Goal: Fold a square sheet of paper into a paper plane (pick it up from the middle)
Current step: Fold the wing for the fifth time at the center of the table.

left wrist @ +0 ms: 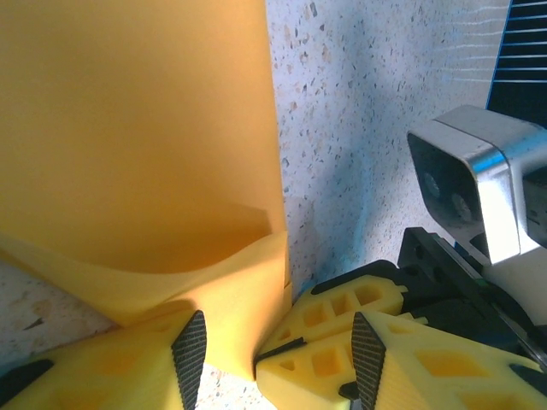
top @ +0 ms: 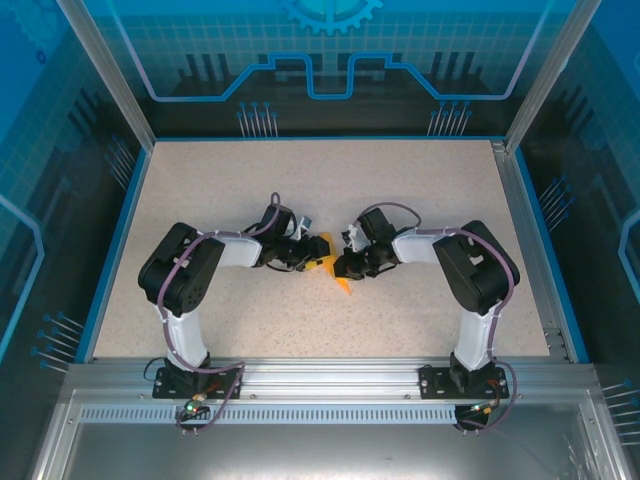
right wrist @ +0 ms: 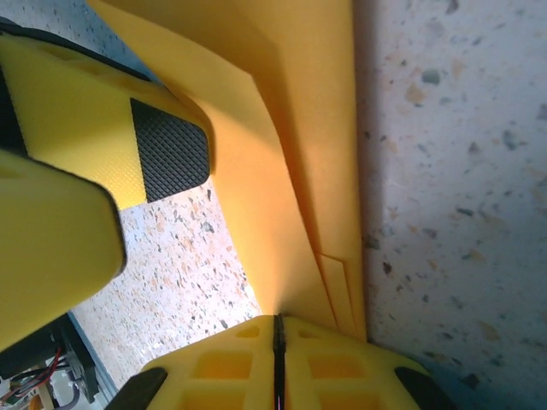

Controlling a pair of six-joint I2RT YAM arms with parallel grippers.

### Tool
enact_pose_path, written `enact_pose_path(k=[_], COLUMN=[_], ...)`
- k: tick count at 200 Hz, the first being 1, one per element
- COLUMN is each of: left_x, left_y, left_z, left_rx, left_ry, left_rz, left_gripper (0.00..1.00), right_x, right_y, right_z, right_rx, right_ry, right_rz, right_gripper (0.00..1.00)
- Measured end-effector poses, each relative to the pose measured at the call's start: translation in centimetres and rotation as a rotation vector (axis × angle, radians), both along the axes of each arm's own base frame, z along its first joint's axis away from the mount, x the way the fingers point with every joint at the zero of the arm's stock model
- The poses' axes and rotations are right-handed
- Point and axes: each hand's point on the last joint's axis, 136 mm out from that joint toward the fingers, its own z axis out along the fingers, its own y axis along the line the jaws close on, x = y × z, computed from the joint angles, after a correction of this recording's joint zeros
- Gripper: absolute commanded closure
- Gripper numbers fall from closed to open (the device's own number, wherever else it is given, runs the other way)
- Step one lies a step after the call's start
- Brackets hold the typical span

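Speckled beige tabletop (top: pixel 300 180) w/ blue edging (top: pixel 112 250), blue-tinted panels (top: pixel 330 60) w/ circuit graphics around, alu rail (top: pixel 330 378) at front.

Left arm (top: pixel 185 270) and right arm (top: pixel 475 265) each rise from the base to a bent elbow, with the forearms turned inward and held low, so the 2 wrists face each other tip to tip. The left gripper (left wrist: pixel 275 342) has its jaws spread, close beside the right gripper's tip. The right gripper (right wrist: pixel 278 350) has its jaws pressed together, pinching the paper (right wrist: pixel 291 171).
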Motion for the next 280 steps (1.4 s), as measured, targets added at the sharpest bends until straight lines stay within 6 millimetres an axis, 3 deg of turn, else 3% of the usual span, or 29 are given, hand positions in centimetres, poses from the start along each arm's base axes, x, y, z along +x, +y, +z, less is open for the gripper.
enact_pose_path(k=[54,100,122,160,221,280], left_x=[0.1,0.8,1.1,1.2,1.0,2.5], left_y=[0.0,0.3,0.3,-0.3,-0.9,-0.8], left_z=[0.7,4.7,5.3,4.5,0.1,0.0], left_rx=[0.024,0.014,0.007,-0.003,0.033,0.039], left_ry=[-0.013,-0.118,-0.146,-0.138,-0.058,-0.055], left_rz=[-0.021,0.0,0.005,0.006,-0.006,0.008], left_gripper=[0.46,0.52,0.52,0.51,0.51,0.51], right_x=[0.0,0.1,0.1,0.1,0.1,0.1], right_y=[-0.1,-0.1,-0.1,-0.2,-0.2,-0.3], right_z=[0.1,0.1,0.1,0.0,-0.1,-0.2], right_rx=[0.066,0.077,0.078,0.078,0.076,0.055], right_ry=[-0.009,0.0,0.006,0.013,0.016,0.034], right_rz=[-0.019,-0.031,-0.033,-0.041,-0.042,-0.036], right_gripper=[0.9,0.91,0.91,0.92,0.94,0.99])
